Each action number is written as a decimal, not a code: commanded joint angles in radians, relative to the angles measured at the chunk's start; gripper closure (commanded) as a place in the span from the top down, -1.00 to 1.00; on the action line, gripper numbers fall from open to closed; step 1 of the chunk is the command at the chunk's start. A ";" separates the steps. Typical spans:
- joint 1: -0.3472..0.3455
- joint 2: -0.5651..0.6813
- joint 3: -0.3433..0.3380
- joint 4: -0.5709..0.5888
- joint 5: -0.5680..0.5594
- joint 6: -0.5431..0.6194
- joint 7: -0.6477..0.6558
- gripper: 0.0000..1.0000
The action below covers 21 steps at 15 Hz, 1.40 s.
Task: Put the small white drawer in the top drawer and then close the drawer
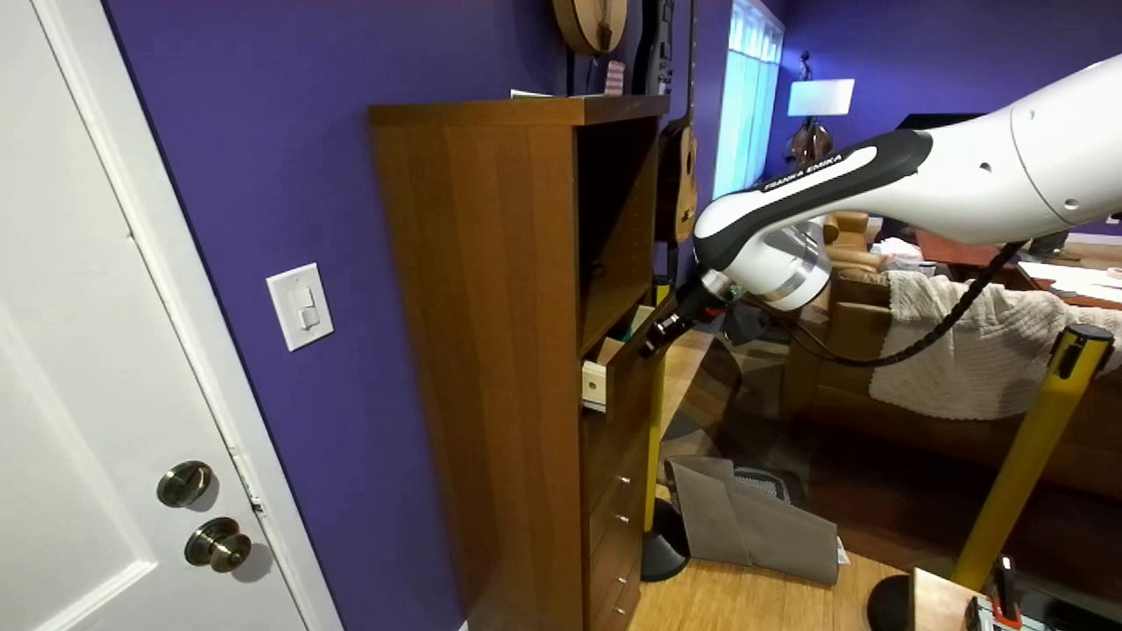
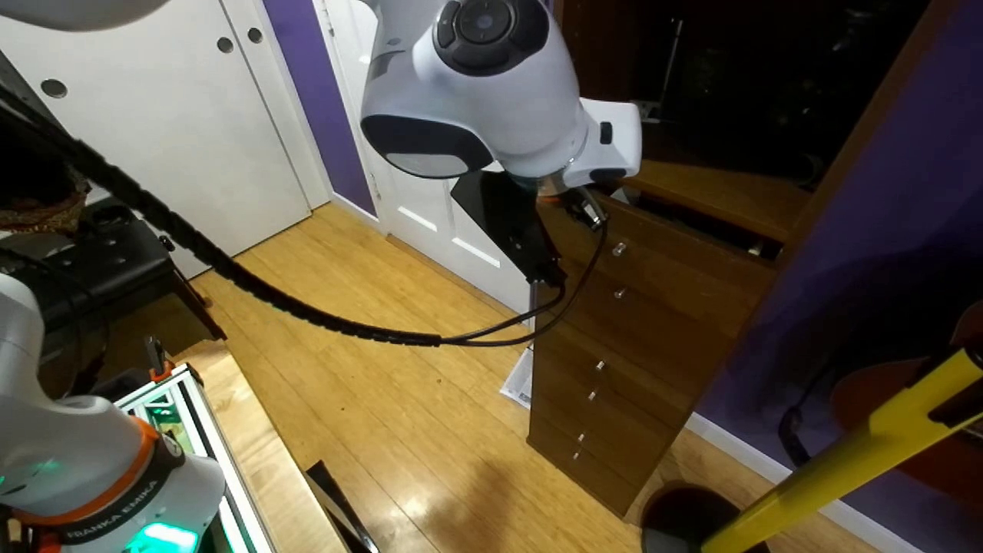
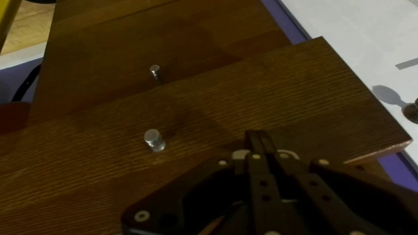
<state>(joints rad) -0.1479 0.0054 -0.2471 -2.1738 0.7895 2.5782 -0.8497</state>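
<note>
Fingers [image 3: 252, 143] pressed together hang by the front of the partly open top drawer [image 3: 261, 101], beside its metal knob [image 3: 154, 140]; contact is unclear.

Floor [image 2: 369, 415]: yellowish wood planks across the lower middle of an exterior view; soft shadow [image 2: 472, 503] near the bottom edge. Brown wooden cabinet [image 2: 653, 338] stands on it, right of centre. White paper [image 2: 520, 380] lies just beside the cabinet's lower left edge. Round black base [image 2: 680, 514] of a yellow stanchion [image 2: 845, 458] on the planks in both exterior views, near the cabinet. Folded grey-brown panel [image 1: 754, 535], bottom right of centre in an exterior view, just beside that base. Another yellow stanchion [image 1: 1026, 466] farther right, its dark foot [image 1: 887, 605] partly hidden by the desk [image 1: 938, 600].
</note>
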 commanded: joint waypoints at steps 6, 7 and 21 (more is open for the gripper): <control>-0.002 0.128 0.010 0.103 0.154 0.062 -0.103 -1.00; -0.001 0.131 0.010 0.105 0.139 0.053 -0.090 -1.00; -0.036 -0.196 0.028 0.084 -0.558 -0.589 0.598 0.25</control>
<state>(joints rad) -0.1802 -0.0962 -0.2354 -2.0695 0.3246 2.0993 -0.3632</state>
